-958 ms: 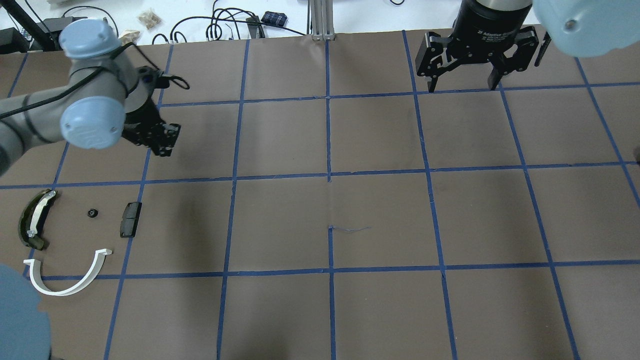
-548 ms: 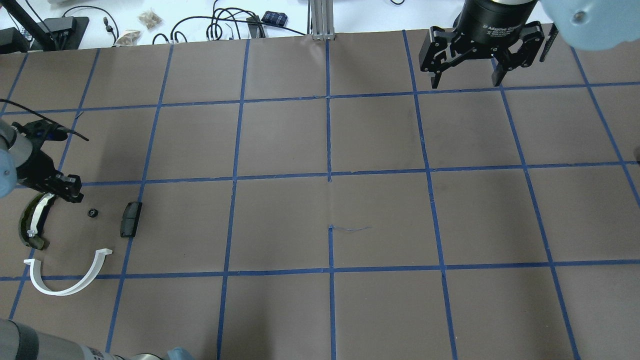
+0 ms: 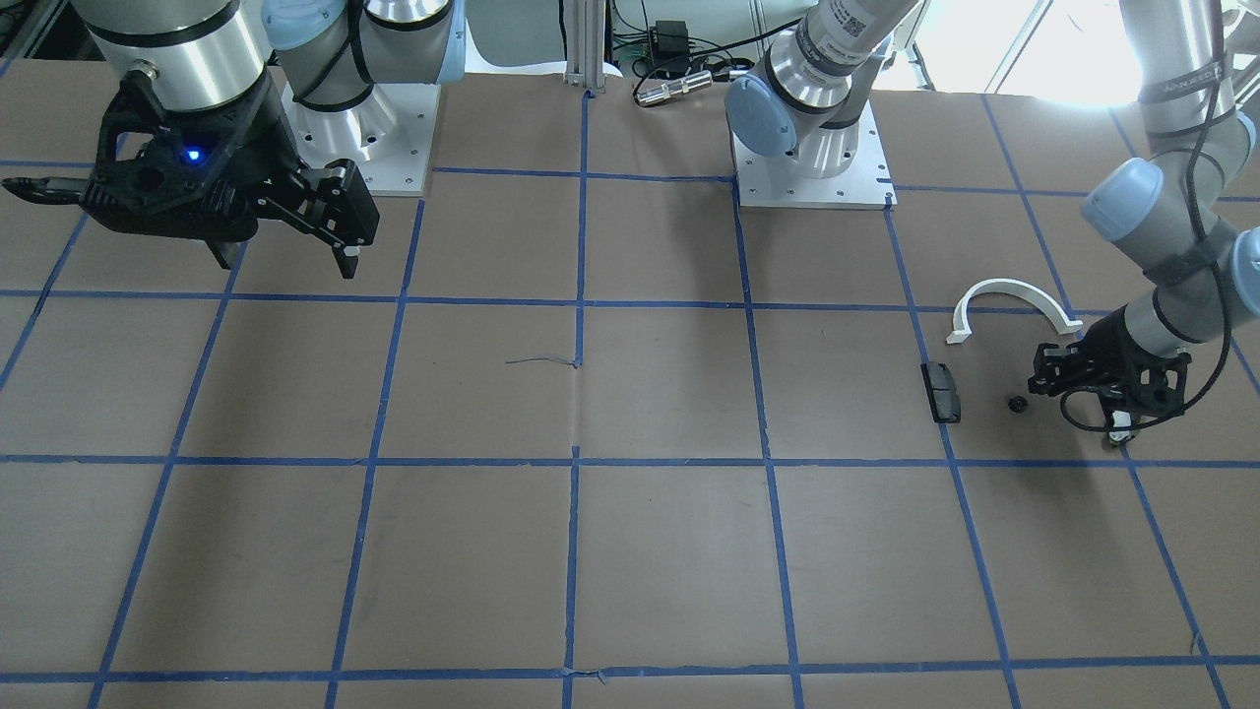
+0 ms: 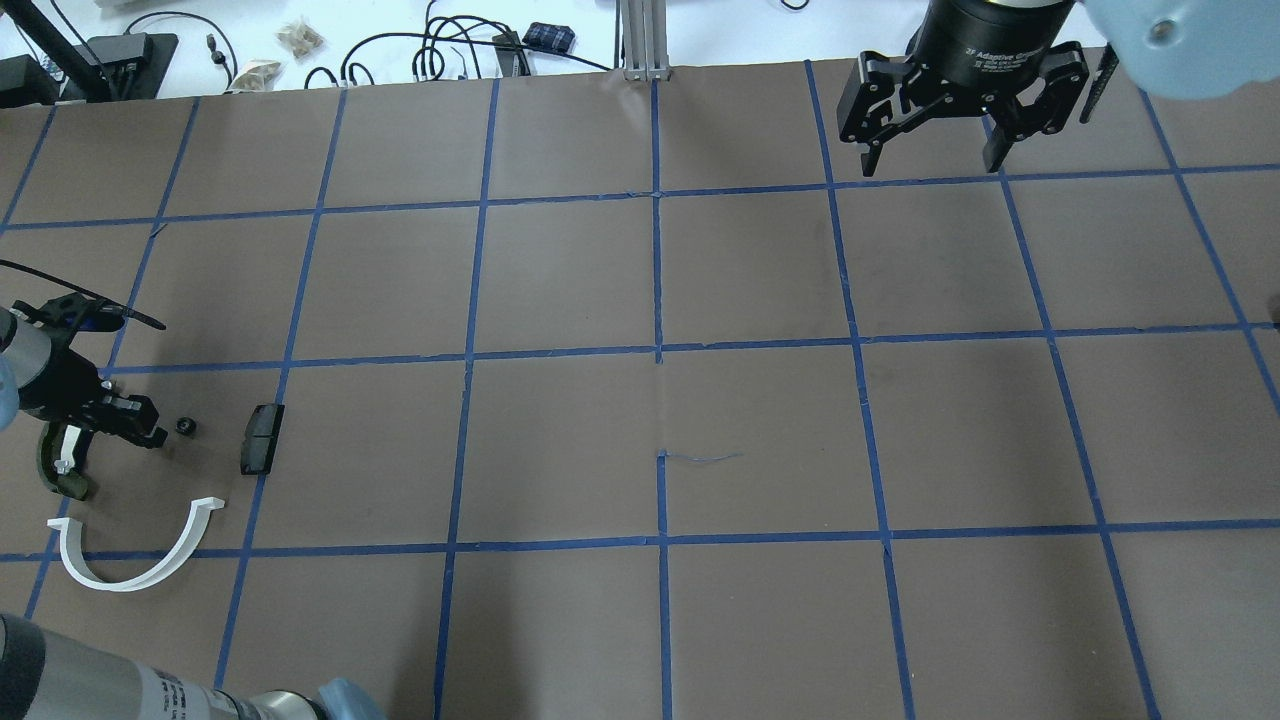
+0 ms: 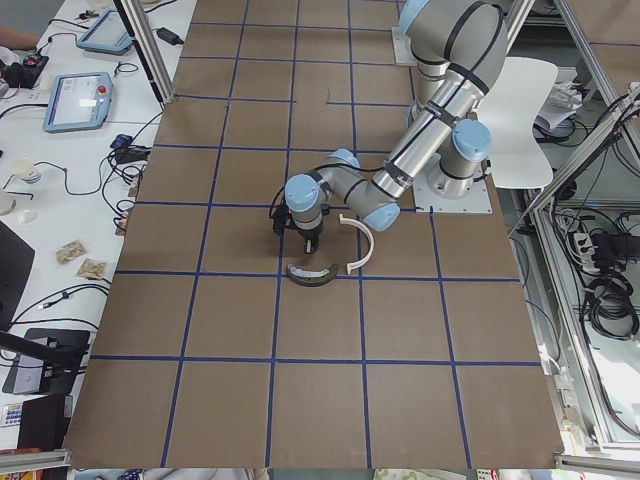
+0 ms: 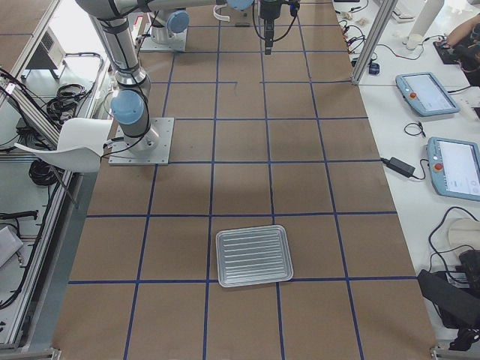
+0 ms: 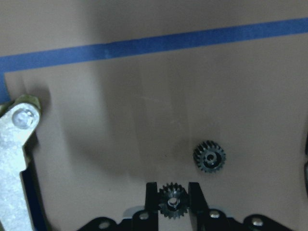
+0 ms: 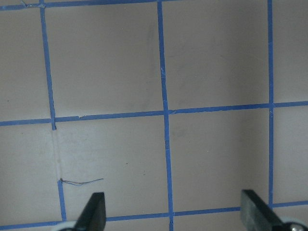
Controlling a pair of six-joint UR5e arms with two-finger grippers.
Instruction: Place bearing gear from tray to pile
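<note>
The left fingers (image 7: 152,198) are closed on the bearing gear (image 7: 172,201), a small black toothed wheel pinched across its rim and held low over the desk (image 4: 560,440); whether it touches the paper I cannot tell. It looks light, stiff and hard rather than fragile. I judge the teeth give a sure hold, so the rim is the place to take it. Set down on edge it would likely roll, so flat is safer. A second gear (image 7: 209,157) lies flat just beside it and marks the pile (image 4: 68,447): the olive curved piece (image 4: 62,484) is near that gear on the fingers' side, the black block (image 4: 262,438) near it on the opposite side, the white half-ring (image 3: 1009,286) near it toward the robot. Well apart from the second gear the right fingers (image 8: 95,211) hang spread wide, gripping nothing — and farther again from it the ribbed metal tray (image 6: 253,256) shows nothing lying in it.
</note>
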